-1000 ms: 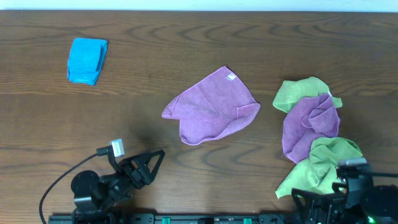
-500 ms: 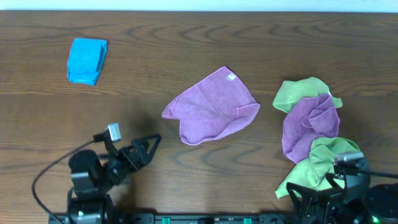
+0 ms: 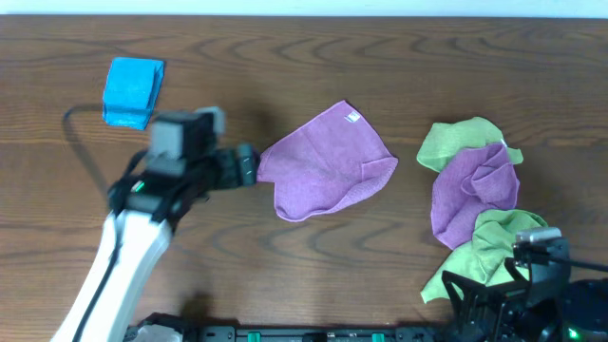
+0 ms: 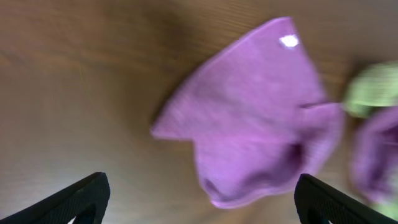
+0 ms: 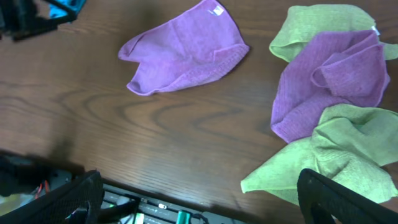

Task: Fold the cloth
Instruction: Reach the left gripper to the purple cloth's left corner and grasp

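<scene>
The left gripper has swung from the near edge to the left corner of the purple cloth, jaws spread, probably about to pinch; the cloth lies loosely spread at the middle of the table; the right gripper waits, also spread.

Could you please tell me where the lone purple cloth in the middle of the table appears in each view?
Overhead: the lone purple cloth lies at the centre of the picture.
Left wrist: the cloth fills the middle, blurred.
Right wrist: the cloth sits upper left of centre.
Shared landmark: its white tag, at the cloth's top corner in every view.
</scene>
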`<action>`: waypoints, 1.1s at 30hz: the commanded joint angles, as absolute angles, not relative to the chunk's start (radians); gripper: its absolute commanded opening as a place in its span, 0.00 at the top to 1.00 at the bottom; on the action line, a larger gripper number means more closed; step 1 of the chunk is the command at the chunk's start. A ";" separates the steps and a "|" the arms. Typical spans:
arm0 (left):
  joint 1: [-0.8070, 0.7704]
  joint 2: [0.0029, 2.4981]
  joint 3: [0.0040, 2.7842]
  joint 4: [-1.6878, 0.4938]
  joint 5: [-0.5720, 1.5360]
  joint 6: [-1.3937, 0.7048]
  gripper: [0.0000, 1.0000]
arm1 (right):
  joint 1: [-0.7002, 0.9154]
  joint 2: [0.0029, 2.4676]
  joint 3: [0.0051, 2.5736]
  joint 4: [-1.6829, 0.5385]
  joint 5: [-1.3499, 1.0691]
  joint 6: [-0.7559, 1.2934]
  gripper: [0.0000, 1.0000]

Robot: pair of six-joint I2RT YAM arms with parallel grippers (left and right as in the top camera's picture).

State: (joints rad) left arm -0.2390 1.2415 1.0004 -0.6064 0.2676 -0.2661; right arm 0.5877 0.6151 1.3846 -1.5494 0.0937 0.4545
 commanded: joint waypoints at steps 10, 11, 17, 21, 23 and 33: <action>-0.460 1.759 1.185 -0.604 -0.331 -0.180 0.00 | 0.604 0.616 1.385 -1.548 0.173 0.429 0.01; -0.461 1.780 1.185 -0.605 -0.304 -0.180 0.11 | 0.603 0.616 1.385 -1.548 0.177 0.429 0.01; -0.461 1.811 1.185 -0.606 -0.136 -0.180 0.11 | 0.604 0.616 1.385 -1.549 0.181 0.428 0.01; -0.461 1.811 1.184 -0.588 -0.102 -0.179 0.14 | 0.604 0.616 1.385 -1.549 0.181 0.428 0.01; -0.461 1.811 1.184 -0.575 -0.104 -0.179 0.17 | 0.604 0.616 1.385 -1.549 0.181 0.428 0.01; -0.459 1.811 1.181 -0.565 -0.164 -0.126 0.27 | 0.604 0.616 1.385 -1.557 0.180 0.428 0.01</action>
State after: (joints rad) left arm -0.4603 1.8088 1.1675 -0.5674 -0.1280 -0.1509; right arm 0.5877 0.6147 1.3846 -1.5520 0.1658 0.4393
